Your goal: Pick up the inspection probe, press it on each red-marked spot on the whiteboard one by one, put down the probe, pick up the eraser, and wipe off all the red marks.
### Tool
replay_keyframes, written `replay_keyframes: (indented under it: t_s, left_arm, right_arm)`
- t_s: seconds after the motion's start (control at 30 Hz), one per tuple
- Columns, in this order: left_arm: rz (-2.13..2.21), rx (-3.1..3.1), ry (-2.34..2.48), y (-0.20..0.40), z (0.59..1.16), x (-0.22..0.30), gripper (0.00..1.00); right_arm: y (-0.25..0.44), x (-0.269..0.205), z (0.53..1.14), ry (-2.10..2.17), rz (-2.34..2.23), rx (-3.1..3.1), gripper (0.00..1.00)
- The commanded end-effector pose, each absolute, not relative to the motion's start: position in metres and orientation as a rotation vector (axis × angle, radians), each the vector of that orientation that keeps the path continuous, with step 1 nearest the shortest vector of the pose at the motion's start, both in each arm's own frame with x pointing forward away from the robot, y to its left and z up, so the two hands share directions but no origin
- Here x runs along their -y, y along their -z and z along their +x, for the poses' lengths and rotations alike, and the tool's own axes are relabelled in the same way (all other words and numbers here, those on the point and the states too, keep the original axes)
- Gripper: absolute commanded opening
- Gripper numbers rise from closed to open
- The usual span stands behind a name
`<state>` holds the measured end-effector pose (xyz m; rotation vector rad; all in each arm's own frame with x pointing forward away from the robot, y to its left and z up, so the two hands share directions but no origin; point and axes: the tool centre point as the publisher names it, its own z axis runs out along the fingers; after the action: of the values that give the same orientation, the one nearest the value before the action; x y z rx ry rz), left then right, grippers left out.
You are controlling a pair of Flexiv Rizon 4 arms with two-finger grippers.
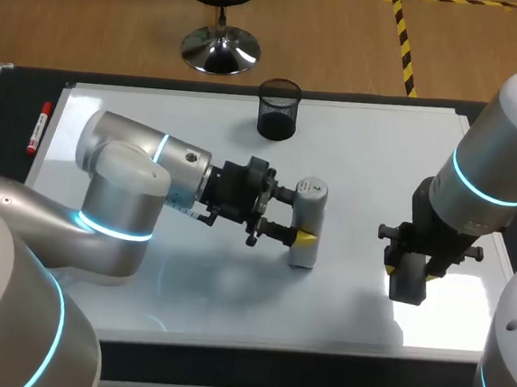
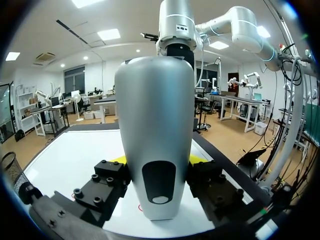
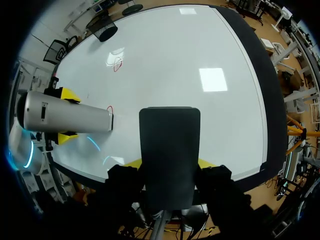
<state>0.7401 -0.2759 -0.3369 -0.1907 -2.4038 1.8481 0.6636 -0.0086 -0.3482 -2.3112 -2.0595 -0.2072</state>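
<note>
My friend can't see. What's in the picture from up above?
The left hand grips a silver probe, standing it on the middle of the whiteboard. The right hand holds a dark eraser over the board's right side. A black mesh cup sits near the far edge, a red marker beside the left edge.

A black mesh pen cup (image 1: 278, 109) stands upright at the far side of the table (image 1: 270, 372), about midway between left and right. Its open top faces up, and nothing can be made out inside it. From the right wrist view the same cup (image 3: 103, 31) shows at the far edge. A red-and-white marker (image 1: 39, 127) lies flat on the table's dark left strip, pointing roughly near to far, its capped end at the far side. It is well apart from the cup.
</note>
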Motion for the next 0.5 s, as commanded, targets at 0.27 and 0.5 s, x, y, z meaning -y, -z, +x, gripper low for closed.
replay_keyframes:
  t_s: [0.27,0.5]
  left_arm:
    - [-0.202,2.387,-1.899,0.322,0.743,0.273,0.0]
    - [-0.272,2.382,-1.913,0.296,0.744,0.278,0.0]
  right_arm:
    - [0.347,0.01,0.662,0.211,-2.31,2.059,0.0]
    - [0.347,0.01,0.662,0.211,-2.31,2.059,0.0]
